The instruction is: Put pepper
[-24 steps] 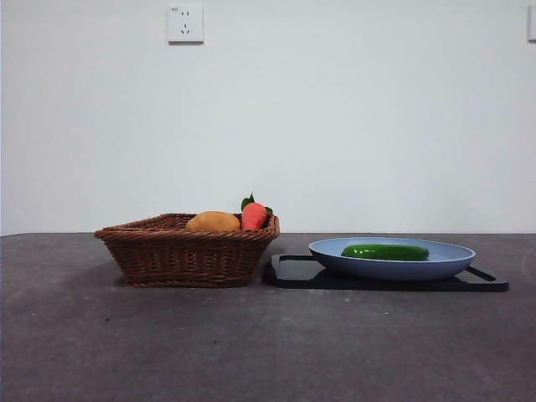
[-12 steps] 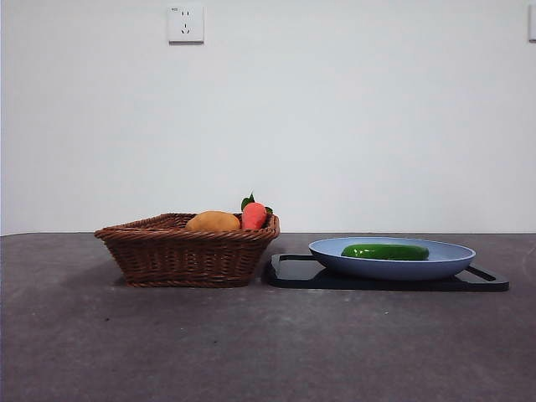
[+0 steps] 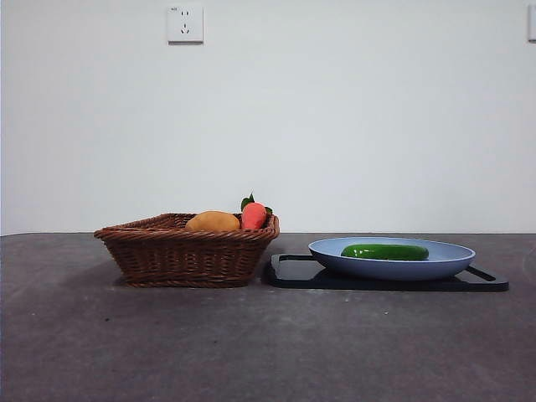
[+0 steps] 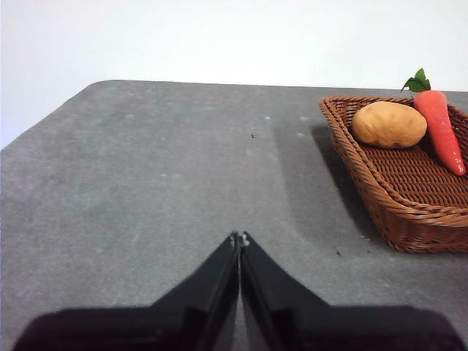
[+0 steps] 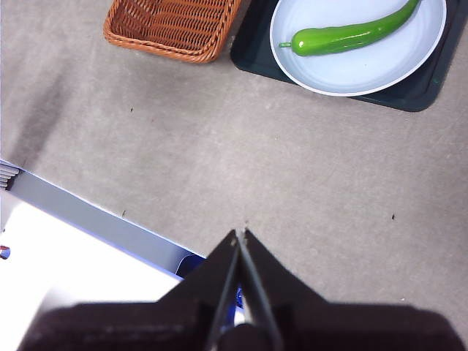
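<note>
On my feeds both arms are parked. My left end effector (image 4: 239, 238) has its two black jaws pressed together with nothing between them, hanging over bare grey table (image 4: 161, 190), with the brown woven wicker basket (image 4: 409, 197) off to one side of it. My right end effector (image 5: 240, 234) is the same story – jaws together, holding nothing – sitting high over the table near its front edge, well apart from everything.

The pepper (image 5: 349, 34), a glossy green elongated vegetable with a short stem stub at the thick end, is lying on its side in the shallow round pale-blue plate (image 5: 358, 73). From the front view it sits a bit left of the plate's middle (image 3: 384, 251). The plate rests on a flat black tray (image 3: 289, 272) with cut-out handles, and the tray is just beside the basket (image 3: 188, 255).

Inside the basket there's a rounded yellow-orange fruit (image 4: 388, 123) and, next to it, a red-orange carrot-looking thing with green leaves (image 4: 441, 126). Neither end effector shows in the front view. Plain white wall behind, with a white socket plate (image 3: 185, 23) up high.
</note>
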Robot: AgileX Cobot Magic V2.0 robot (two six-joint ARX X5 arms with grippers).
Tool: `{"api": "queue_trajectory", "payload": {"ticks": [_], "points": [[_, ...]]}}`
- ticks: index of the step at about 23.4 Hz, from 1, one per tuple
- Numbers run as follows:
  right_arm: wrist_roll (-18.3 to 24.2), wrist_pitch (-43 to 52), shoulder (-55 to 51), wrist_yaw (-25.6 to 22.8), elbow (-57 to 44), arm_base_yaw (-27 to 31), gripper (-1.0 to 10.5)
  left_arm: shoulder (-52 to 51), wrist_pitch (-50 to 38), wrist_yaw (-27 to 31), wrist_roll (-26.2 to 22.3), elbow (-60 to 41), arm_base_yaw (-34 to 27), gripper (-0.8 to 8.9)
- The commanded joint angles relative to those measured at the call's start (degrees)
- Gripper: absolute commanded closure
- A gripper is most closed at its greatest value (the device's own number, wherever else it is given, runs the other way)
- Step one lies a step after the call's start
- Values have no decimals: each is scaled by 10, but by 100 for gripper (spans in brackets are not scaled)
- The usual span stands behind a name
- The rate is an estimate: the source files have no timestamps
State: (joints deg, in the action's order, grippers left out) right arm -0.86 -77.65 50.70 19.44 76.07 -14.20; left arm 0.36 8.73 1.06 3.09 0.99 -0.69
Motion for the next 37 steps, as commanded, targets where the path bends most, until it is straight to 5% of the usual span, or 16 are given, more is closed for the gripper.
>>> {"api": "queue_trajectory", "payload": {"ticks": [1, 2, 7, 10, 14, 18, 26, 37], "points": [[-2, -8, 3, -1, 10, -2, 936, -1, -5, 0, 3, -6, -1, 805], [22, 4, 3, -3, 10, -2, 936, -1, -5, 0, 3, -6, -1, 805], [13, 224, -78, 1, -32, 51, 936, -1, -5, 0, 3, -6, -1, 805], [-9, 374, -172, -15, -151, 83, 936, -1, -5, 0, 3, -6, -1, 805], [-14, 584, -298, -121, -367, 90, 936, -1, -5, 0, 3, -6, -2, 805], [-36, 701, -366, -129, -499, 90, 936, -1, -5, 0, 3, -6, -1, 805], [-58, 764, -461, -169, -672, 90, 936, -1, -5, 0, 3, -6, -1, 805], [-64, 749, -507, -169, -756, 90, 936, -1, -5, 0, 3, -6, -1, 805]]}}
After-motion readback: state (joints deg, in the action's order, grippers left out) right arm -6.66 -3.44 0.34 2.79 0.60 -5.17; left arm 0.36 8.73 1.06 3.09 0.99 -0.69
